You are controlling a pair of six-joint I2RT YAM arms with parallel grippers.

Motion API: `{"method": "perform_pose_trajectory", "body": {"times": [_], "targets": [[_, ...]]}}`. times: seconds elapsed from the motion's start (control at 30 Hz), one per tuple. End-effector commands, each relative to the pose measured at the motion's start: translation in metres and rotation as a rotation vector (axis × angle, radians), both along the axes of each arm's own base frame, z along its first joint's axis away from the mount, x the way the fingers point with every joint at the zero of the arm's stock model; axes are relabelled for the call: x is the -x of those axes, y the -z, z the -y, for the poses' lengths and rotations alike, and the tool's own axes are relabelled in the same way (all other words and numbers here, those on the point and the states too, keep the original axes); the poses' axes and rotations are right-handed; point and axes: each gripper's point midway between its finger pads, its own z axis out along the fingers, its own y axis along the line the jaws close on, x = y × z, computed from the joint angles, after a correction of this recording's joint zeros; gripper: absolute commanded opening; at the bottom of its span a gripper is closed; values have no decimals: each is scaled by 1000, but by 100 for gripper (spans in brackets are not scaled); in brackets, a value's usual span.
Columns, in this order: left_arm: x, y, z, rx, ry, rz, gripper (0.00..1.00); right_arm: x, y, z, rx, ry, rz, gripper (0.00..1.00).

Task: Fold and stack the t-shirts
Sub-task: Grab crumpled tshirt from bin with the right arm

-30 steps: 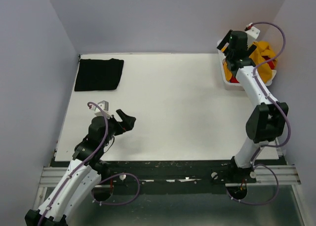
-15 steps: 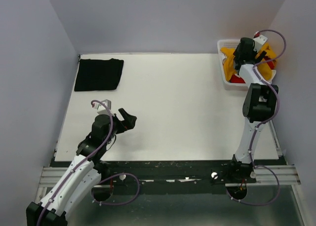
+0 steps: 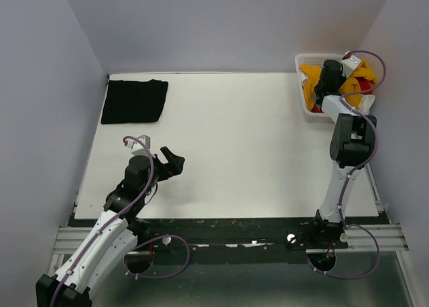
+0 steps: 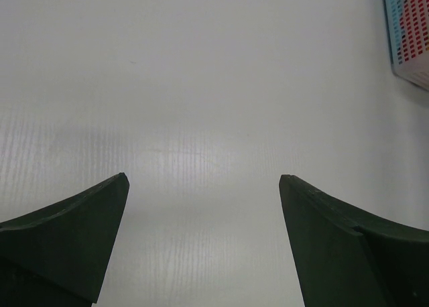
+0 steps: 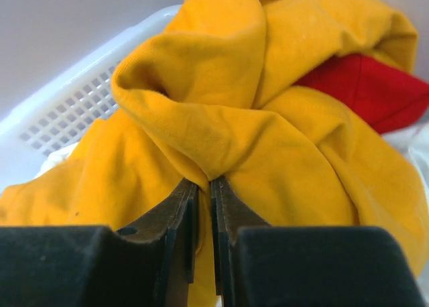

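Light's even, soft, from overhead; white bench [image 3: 255, 153] bright, no hard glare. Faint shadow beside my left arm [image 3: 131, 186] nr front-left corner. Left wrist cam: mild sheen on bench, left fingers [image 4: 60, 240] soft-edged. Right cam: right fingers [image 5: 175, 233] blurry, mustard shirt [image 5: 281, 153] sharp.

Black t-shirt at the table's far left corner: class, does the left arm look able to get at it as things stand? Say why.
Probably yes. The left end effector is open and empty, on the same side as the black t-shirt, with only bare table between them.

Black t-shirt [image 3: 134, 101] folded flat, far-left; mustard t-shirt [image 5: 221, 119] crumpled.
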Motion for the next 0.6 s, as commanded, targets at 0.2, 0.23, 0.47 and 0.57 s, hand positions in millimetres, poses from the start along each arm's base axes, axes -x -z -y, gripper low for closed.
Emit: {"method": "perform_pose_trajectory", "body": {"times": [0.2,0.23,0.47,0.57], "targets": [[2,-8,1,14,8,29,98,50,-142,-56,-97,-239,415,1],[2,-8,2,19,13,31,99,58,-159,-67,-91,-283,453,1],[9,-18,9,76,43,43,99,106,-286,-166,-54,-687,565,1],[12,-25,13,100,60,44,99,135,-327,-236,-71,-980,563,1]]}}
